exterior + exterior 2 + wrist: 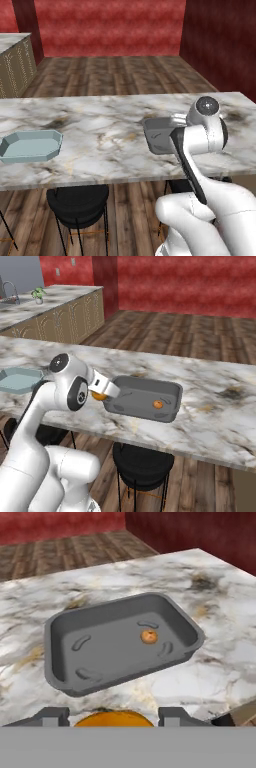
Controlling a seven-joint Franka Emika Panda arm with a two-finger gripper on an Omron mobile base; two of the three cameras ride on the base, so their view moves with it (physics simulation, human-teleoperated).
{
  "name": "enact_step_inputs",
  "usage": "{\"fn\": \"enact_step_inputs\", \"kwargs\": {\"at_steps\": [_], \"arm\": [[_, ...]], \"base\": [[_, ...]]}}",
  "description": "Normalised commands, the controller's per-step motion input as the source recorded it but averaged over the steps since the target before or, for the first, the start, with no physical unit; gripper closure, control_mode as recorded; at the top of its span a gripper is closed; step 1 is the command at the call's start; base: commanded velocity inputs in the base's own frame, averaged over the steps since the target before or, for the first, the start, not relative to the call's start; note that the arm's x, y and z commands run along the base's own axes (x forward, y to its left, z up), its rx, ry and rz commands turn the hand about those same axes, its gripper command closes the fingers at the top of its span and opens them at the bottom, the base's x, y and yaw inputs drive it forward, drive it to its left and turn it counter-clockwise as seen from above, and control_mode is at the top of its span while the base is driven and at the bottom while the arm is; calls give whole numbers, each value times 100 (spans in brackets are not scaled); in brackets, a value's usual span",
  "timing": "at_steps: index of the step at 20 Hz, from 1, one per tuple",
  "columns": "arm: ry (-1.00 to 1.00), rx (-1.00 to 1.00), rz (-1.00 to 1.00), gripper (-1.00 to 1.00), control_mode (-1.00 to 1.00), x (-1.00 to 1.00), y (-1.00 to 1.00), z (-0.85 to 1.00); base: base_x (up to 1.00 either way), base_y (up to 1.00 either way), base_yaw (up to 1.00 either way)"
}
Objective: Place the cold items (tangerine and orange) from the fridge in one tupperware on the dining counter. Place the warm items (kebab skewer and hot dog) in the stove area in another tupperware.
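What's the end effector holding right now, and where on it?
The end effector holds an orange by its opposite sides, a finger on each. It hangs near the grey tupperware.

glossy white rounded arm (210, 210) with fat smooth links, dark grey joint rings, a round grey cap with a shiny dot on top, black strip down the forearm, small dark grey finger tips (52, 716)

This is a home kitchen: a long marble-topped table (210, 406) with black stools (77, 200) tucked under it, cream cabinets (65, 318) carrying a sink faucet (11, 290) and small potted plant (38, 294), wood floor, red walls.
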Motion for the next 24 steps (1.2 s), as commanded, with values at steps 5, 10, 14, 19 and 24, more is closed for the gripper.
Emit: {"fn": "enact_step_inputs", "kwargs": {"at_steps": [5,10,14,19,24], "arm": [[0,2,0,100,-100,95,-37,-17],[1,2,0,100,-100,96,-38,-47],[0,0,0,100,-100,98,-18,-56],[0,0,0,100,-100,58,-4,-44],[2,0,0,100,-100,33,1,-55]], "base": [[0,0,0],[0,0,0],[0,0,0],[0,0,0],[0,0,0]]}}
